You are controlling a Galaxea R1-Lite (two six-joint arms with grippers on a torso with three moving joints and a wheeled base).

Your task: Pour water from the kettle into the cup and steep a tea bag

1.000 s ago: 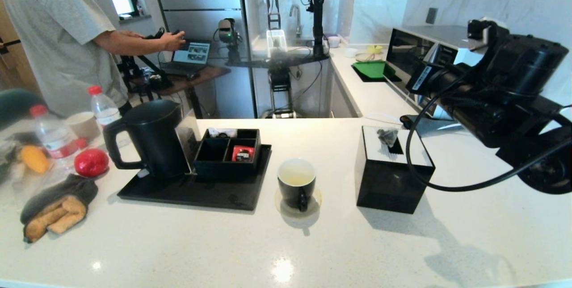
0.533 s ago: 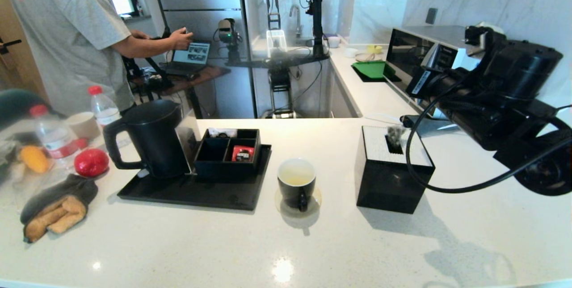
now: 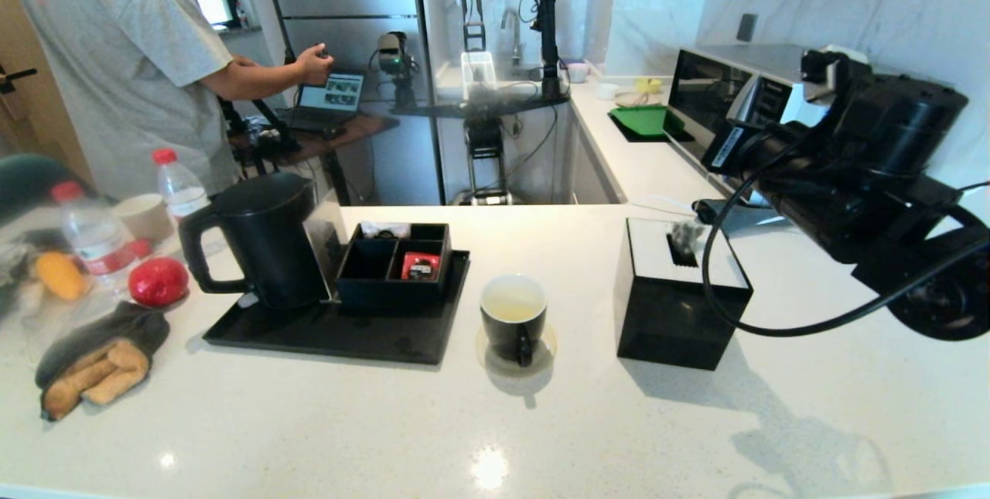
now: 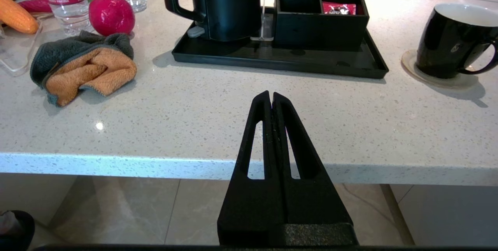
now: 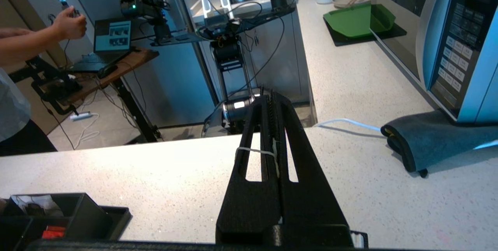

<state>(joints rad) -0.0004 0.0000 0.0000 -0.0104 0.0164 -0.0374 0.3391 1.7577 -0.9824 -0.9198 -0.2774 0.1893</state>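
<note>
Right gripper [image 5: 272, 97]: fingers pressed together, tips level over the far counter edge. Thin white string [image 5: 256, 151] looped across one finger and pinched in the seam. In head view, right arm high at right, above and behind the black box [image 3: 681, 313]. Tea bag [image 3: 684, 234] at the slot on top of that box, just under the arm's front end; touching the slot or hanging clear of it, cannot tell.

Left gripper [image 4: 271, 96]: fingers fully closed, holding nothing, parked low in front of the counter [image 4: 218, 118] edge, pointing at the tray.

Task items:
- Kettle [image 3: 267, 240]: one, upright on left end of black tray [image 3: 340, 333], handle to the left, lid on.
- Cup [image 3: 513, 319]: one, on a round coaster [image 3: 545, 352], between tray and black box, handle toward the near edge. Pale yellowish water [image 3: 513, 304] inside.
- Tea bag: one, well right of the cup, not in it.

Counts, rest:
- Organizer [image 3: 396, 263]: one, on the tray beside the kettle; red packet [image 3: 420, 264] in one compartment.
- Bottles, red caps: two [image 3: 93, 232] [image 3: 179, 186], far left.
- Paper cup [image 3: 145, 217]: one, between the bottles.
- Red round fruit [image 3: 158, 281]: one.
- Orange item [image 3: 58, 275]: one, at left edge.
- Grey/orange cloth [image 3: 97, 363]: one, bunched, near left.
- Dark cloth [image 5: 424, 142]: one, by the microwave [image 5: 451, 37].
- Person [image 3: 116, 58]: one, background left, hand raised near a laptop [image 3: 329, 93].
</note>
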